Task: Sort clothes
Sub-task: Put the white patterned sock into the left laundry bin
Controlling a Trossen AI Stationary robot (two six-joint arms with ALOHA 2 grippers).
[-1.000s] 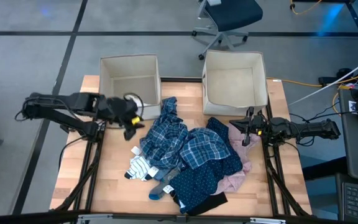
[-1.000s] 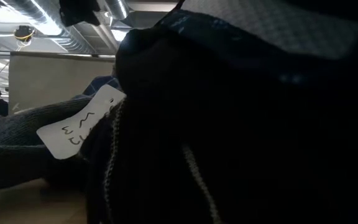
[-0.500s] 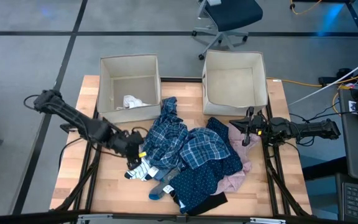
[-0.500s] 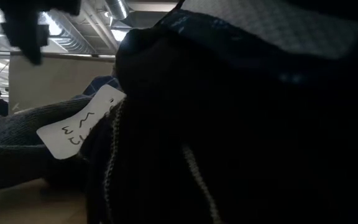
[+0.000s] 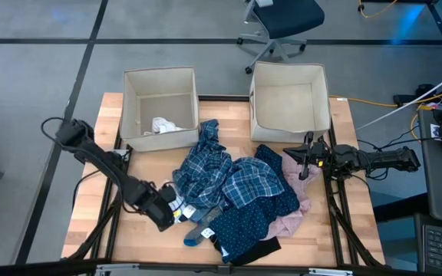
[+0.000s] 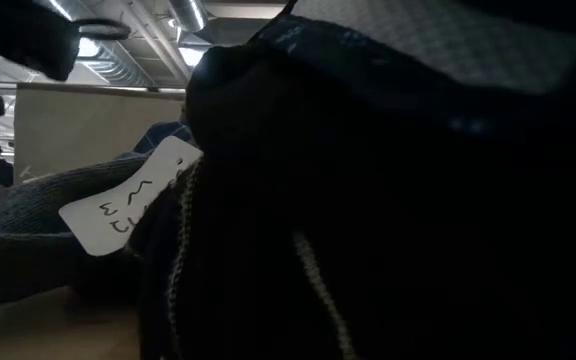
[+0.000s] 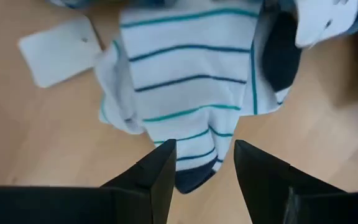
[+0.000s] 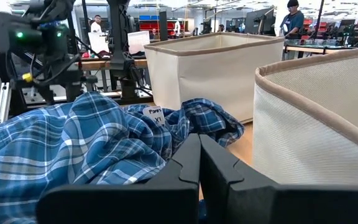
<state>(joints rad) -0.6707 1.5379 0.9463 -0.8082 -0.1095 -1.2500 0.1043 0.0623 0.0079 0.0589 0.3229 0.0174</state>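
A pile of clothes lies on the wooden table: blue-and-white plaid shirts (image 5: 229, 172), navy dotted fabric (image 5: 252, 218), a pale pink garment (image 5: 294, 215), a black piece (image 5: 255, 249) and a grey sock (image 5: 198, 230). A white sock with teal and navy stripes (image 5: 176, 205) lies flat on the table at the pile's left edge. My left gripper (image 5: 167, 217) is open right at it. In the left wrist view (image 7: 201, 165) its fingers stand on either side of the sock's dark end (image 7: 194, 177). My right gripper (image 5: 305, 165) is shut and empty beside the pink garment.
Two beige fabric boxes stand at the table's far side. The left box (image 5: 159, 80) holds a small white piece (image 5: 163, 125); the right box (image 5: 290, 80) shows nothing inside. A white paper tag (image 7: 58, 50) lies by the striped sock. Dark clothes fill most of the low view.
My left gripper has gone from beside the left box toward the table's near edge and down, ending at the striped sock on the pile's left side. A small white piece has come into the left box; the pile has not moved.
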